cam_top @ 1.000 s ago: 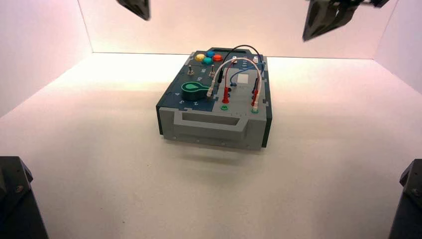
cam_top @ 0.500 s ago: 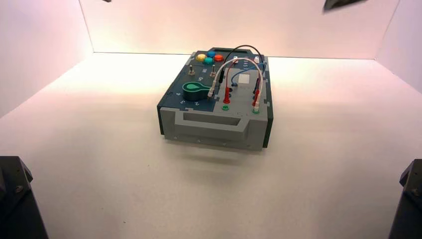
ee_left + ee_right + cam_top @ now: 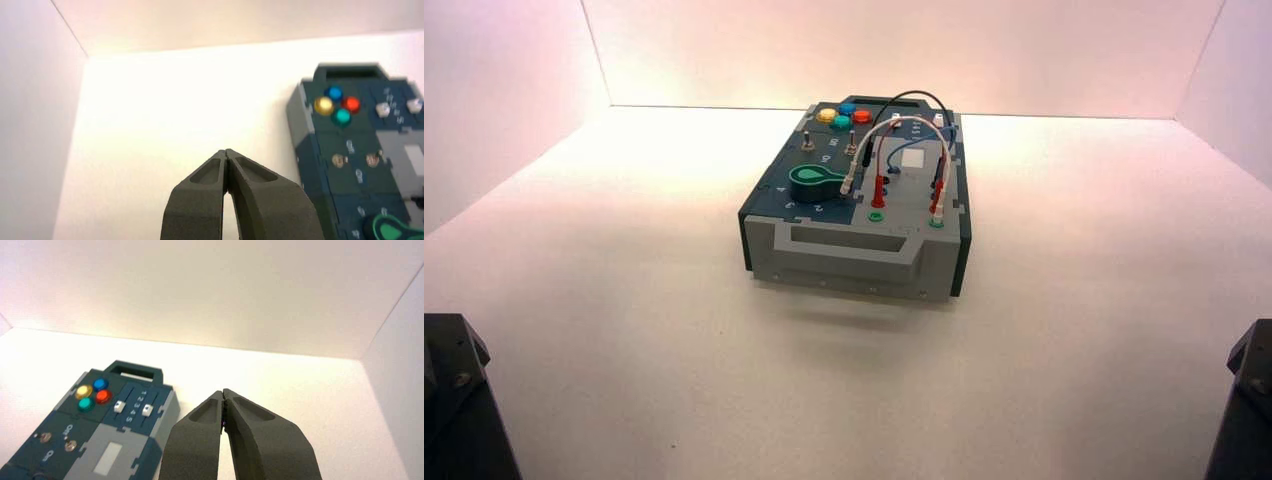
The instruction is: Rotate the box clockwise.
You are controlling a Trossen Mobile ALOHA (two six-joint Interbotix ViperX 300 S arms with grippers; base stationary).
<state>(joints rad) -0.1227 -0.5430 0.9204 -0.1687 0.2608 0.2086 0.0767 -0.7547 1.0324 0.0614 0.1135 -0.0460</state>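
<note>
Pale walls (image 3: pixel 904 50) stand behind and on both sides of a light counter (image 3: pixel 624 370), their upper parts cut off in the high view. On the counter, around the middle and toward the back wall, sits the dark-teal and grey box (image 3: pixel 854 245), one grey end handle (image 3: pixel 844 252) facing the camera and a dark handle (image 3: pixel 135 371) at its far end. Dark arm parts (image 3: pixel 464 400) intrude at both near corners, mostly cropped.

The left tool (image 3: pixel 226 152) and right tool (image 3: pixel 223 392) are both outside the high view; each wrist view shows its own fingers pressed together, with nothing between them. The left tool covers some counter near the box, whose edges that view crops; the right view cuts away the near end.

A green dial (image 3: pixel 816 182) sits on the box's left side, beside looping wires (image 3: pixel 904 120) that cross over part of the grey panel. Behind it are two toggle switches (image 3: pixel 807 143), then yellow, blue, green and red buttons (image 3: pixel 841 122) and two white sliders (image 3: pixel 147 410).
</note>
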